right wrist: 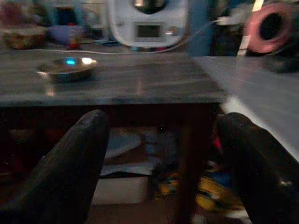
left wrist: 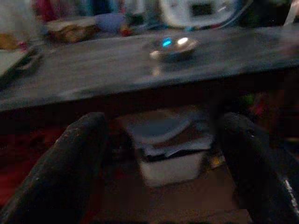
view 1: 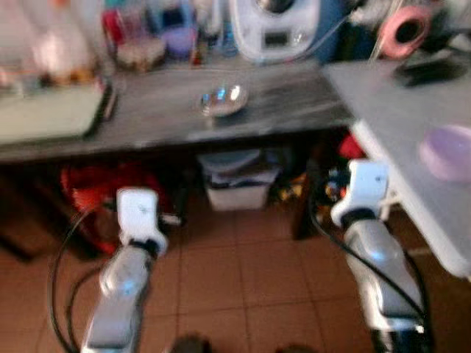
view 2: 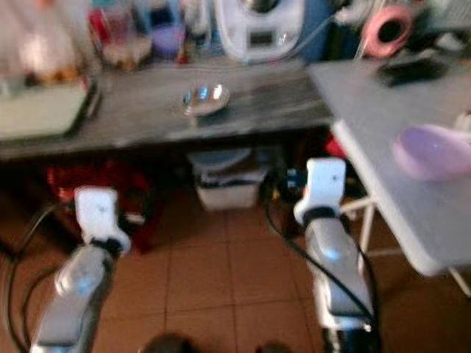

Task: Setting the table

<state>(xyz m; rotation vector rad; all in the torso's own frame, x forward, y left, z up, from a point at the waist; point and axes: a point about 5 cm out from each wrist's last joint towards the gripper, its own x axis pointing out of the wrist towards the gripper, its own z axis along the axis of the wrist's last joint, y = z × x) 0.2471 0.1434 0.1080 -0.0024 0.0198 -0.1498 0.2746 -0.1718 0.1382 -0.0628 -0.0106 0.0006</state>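
Observation:
A shiny steel bowl (view 1: 224,101) sits alone in the middle of the dark grey counter (view 1: 147,118). A pale purple dish (view 1: 449,151) lies on the white table (view 1: 397,103) at my right. Both silver arms are held low over the tiled floor, in front of the counter's edge. My left gripper (left wrist: 161,126) is open with nothing between its fingers, and the steel bowl (left wrist: 174,46) lies ahead and above it. My right gripper (right wrist: 163,126) is open and empty too, with the bowl (right wrist: 67,68) ahead and to one side. The head views are blurred.
A white appliance (view 1: 276,26), jars and a pink tape roll (view 1: 405,29) crowd the back. A pale green tray (view 1: 48,110) lies on the counter's left. Under the counter are a white bin (view 1: 237,193) and a red bag (view 1: 96,191).

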